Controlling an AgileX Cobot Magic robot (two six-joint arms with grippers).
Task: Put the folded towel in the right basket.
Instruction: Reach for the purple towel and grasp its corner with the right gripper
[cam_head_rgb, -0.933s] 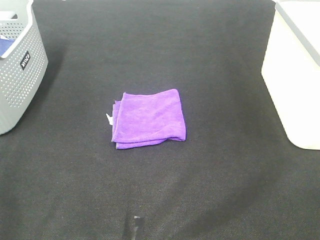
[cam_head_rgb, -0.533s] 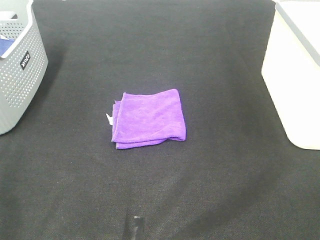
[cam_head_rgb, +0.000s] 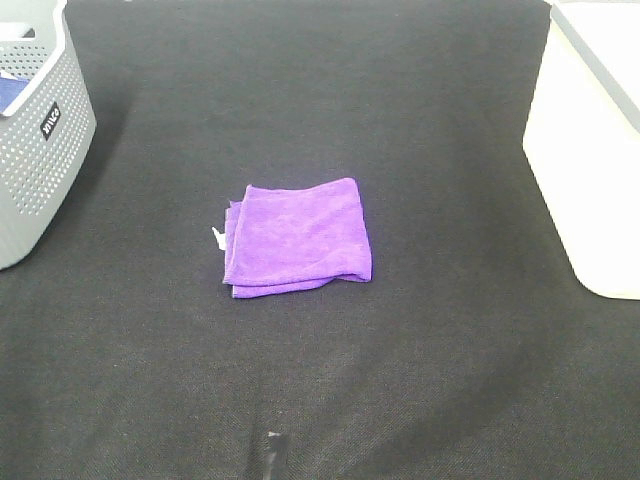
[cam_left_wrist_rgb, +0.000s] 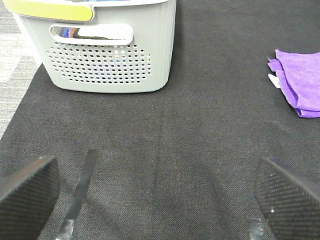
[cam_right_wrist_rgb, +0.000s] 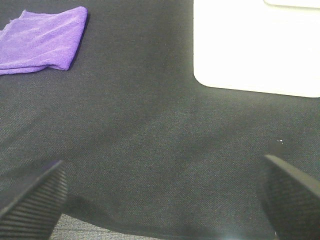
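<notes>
A folded purple towel (cam_head_rgb: 298, 238) lies flat on the black mat near the middle. It shows in the left wrist view (cam_left_wrist_rgb: 299, 82) and in the right wrist view (cam_right_wrist_rgb: 42, 41). The white right basket (cam_head_rgb: 590, 140) stands at the right edge and shows in the right wrist view (cam_right_wrist_rgb: 255, 45). My left gripper (cam_left_wrist_rgb: 155, 200) is open and empty, well short of the towel. My right gripper (cam_right_wrist_rgb: 160, 200) is open and empty, between towel and white basket, touching neither. Neither gripper shows in the exterior view.
A grey perforated basket (cam_head_rgb: 35, 130) with blue cloth inside stands at the far left; it shows in the left wrist view (cam_left_wrist_rgb: 105, 45). The black mat (cam_head_rgb: 320, 380) covers the table. A strip of tape (cam_head_rgb: 270, 455) lies at the mat's front edge.
</notes>
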